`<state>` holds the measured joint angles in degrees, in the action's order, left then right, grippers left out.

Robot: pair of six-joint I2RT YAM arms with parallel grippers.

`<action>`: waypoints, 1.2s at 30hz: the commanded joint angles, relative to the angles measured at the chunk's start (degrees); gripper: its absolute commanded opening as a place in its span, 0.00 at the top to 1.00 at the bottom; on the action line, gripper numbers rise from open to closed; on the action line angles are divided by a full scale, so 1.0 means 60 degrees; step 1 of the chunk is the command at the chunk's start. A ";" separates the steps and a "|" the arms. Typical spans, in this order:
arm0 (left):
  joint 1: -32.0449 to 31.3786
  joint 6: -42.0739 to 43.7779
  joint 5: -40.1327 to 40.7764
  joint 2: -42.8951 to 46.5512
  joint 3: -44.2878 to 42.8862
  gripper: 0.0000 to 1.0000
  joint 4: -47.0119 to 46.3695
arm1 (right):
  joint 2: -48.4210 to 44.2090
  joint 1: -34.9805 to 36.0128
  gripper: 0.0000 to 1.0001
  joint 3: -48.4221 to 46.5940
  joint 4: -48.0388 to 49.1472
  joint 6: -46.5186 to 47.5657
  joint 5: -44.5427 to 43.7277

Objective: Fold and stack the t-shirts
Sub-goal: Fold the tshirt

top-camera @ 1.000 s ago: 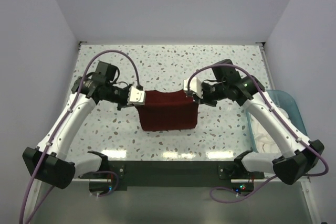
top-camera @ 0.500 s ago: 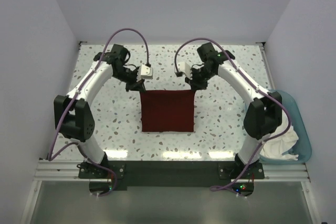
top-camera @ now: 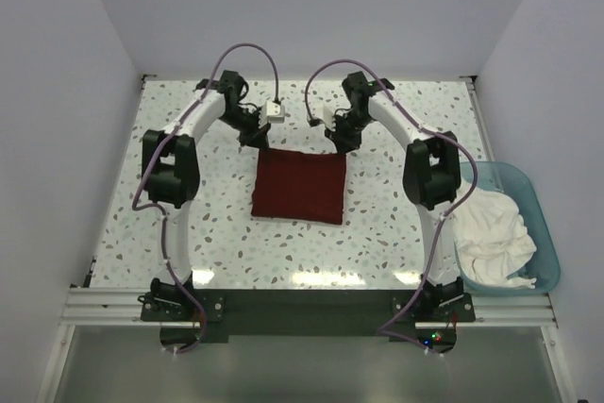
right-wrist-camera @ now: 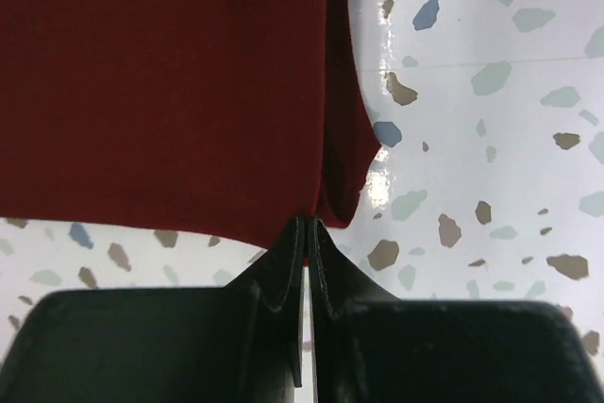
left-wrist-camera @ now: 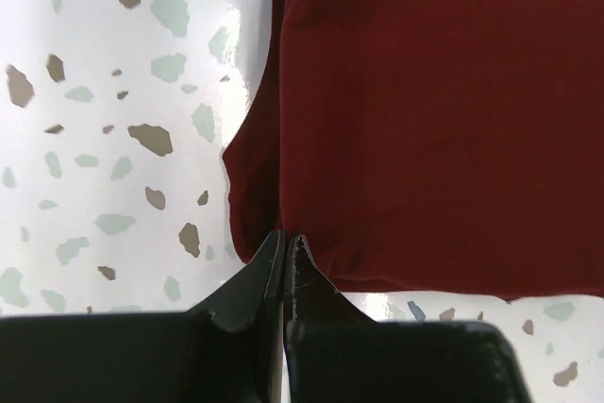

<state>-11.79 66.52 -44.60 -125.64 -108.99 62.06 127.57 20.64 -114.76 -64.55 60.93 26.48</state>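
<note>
The maroon t-shirt (top-camera: 300, 186) lies folded into a rectangle on the speckled table, mid-centre, with its far edge held up. My left gripper (top-camera: 255, 142) is at its far left corner, and my right gripper (top-camera: 342, 143) is at its far right corner. In the left wrist view the left gripper (left-wrist-camera: 286, 236) is shut with its tips pinching the maroon cloth (left-wrist-camera: 425, 110) at the edge. In the right wrist view the right gripper (right-wrist-camera: 309, 222) is shut on the cloth's edge (right-wrist-camera: 170, 82) in the same way. The white t-shirt (top-camera: 491, 233) lies crumpled in the tub.
A light blue plastic tub (top-camera: 534, 203) stands at the right edge of the table. White walls close in the table at the back and both sides. Purple cables loop above both wrists.
Both arms have reached out toward the far side of the table, carrying the shirt's far edge with them. The shirt now lies a little farther back.
</note>
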 commanded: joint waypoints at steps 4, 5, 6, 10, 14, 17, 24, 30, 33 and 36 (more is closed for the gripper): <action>0.0032 -0.0993 0.0343 -0.0636 0.0132 1.00 -0.1188 | 0.0813 -0.0086 1.00 -0.0168 0.0387 0.0026 -0.0165; 0.0046 -0.1038 0.0314 -0.0723 0.0176 1.00 -0.1131 | 0.0799 -0.0057 1.00 0.0023 0.0504 -0.0017 -0.0194; 0.0032 -0.0980 0.0329 -0.0695 0.0336 1.00 -0.1043 | 0.0756 -0.0071 1.00 0.0228 0.0708 -0.0032 -0.0238; -0.0041 -0.0877 0.0241 -0.0023 0.1697 1.00 -0.1172 | 0.0215 0.0147 1.00 0.1894 0.1251 -0.0149 -0.0180; -0.0246 -0.0628 0.0051 0.1336 0.3469 1.00 -0.1218 | -0.0781 0.0571 1.00 0.3596 0.1895 -0.0208 -0.0034; -0.0305 -0.0613 -0.0270 0.2332 0.4686 1.00 -0.1218 | -0.1660 0.0894 1.00 0.4593 0.2014 -0.0442 0.0302; -0.0291 -0.0614 -0.0550 0.3714 0.5890 0.75 -0.1716 | -0.3155 0.0969 0.62 0.5211 0.0421 -0.1012 0.1546; -0.0611 -0.0819 -0.1560 0.3686 0.5144 0.55 -0.2067 | -0.2908 0.0325 0.66 0.4290 0.1133 -0.4183 0.2485; -0.1210 -0.0907 -0.1649 0.3305 0.4982 0.52 -0.2404 | -0.2206 0.0221 0.75 0.3571 0.2010 -0.5927 0.2808; -0.1740 -0.1228 -0.1663 0.2909 0.4850 0.52 -0.2770 | -0.1562 0.0221 0.82 0.3292 0.2933 -0.7496 0.2998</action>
<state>-19.07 60.97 -51.09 -106.13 -77.95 49.08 114.50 21.63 -92.84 -54.17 31.07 40.12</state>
